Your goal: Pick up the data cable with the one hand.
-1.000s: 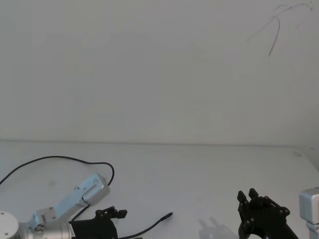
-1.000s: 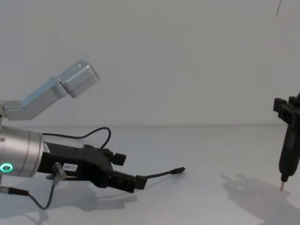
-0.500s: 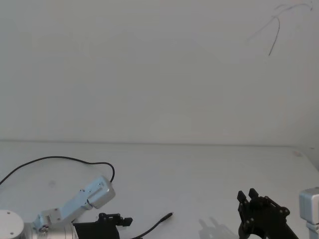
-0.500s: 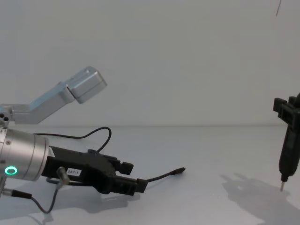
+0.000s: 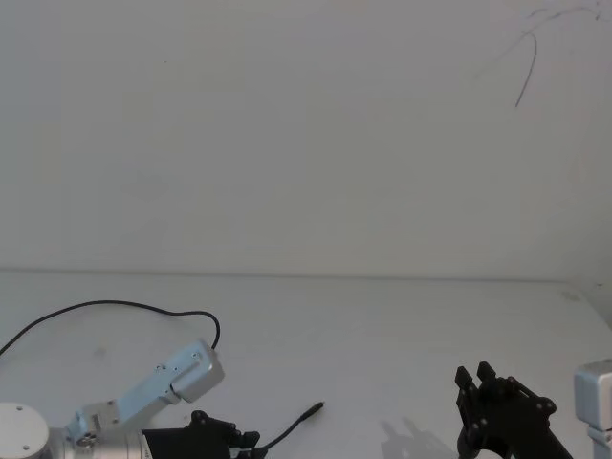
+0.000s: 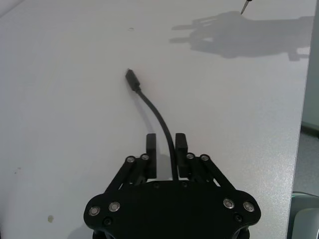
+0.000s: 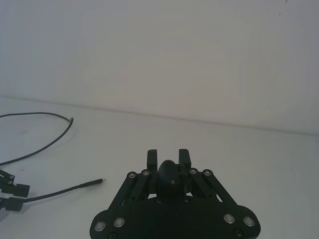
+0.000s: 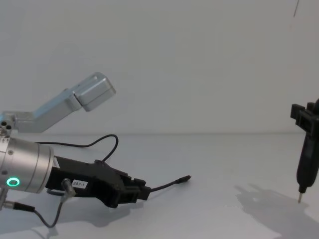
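left wrist (image 8: 25,164): silver cylinder with a green ring light (image 8: 13,182), on the robot's side of the left gripper; a short grey wire (image 8: 50,219) loops beneath it.
left gripper (image 6: 166,149): low over the table (image 8: 224,159), lying nearly flat and reaching forward; its fingers (image 6: 151,149) stand spread, the gap wider than the cord between them.
data cable (image 6: 158,115): passes through the left gripper's gap, close against the inner face of one finger, then curves out ahead of the fingertips.
plug (image 8: 184,178): ahead and to the right of the left gripper, near its fingertips but apart from them; whether it touches the table cannot be told.
right gripper (image 7: 168,157): well apart to the right of the left gripper, pinching a pen-shaped tool (image 8: 304,164) that points down, its tip close to the table.
arm link (image 8: 75,99): silver, raised above and behind the left gripper.
black cord loop (image 5: 96,304): on the table beyond the left gripper; whether it joins the data cable cannot be told.
wall (image 8: 199,59): plain white, farthest beyond the left gripper.
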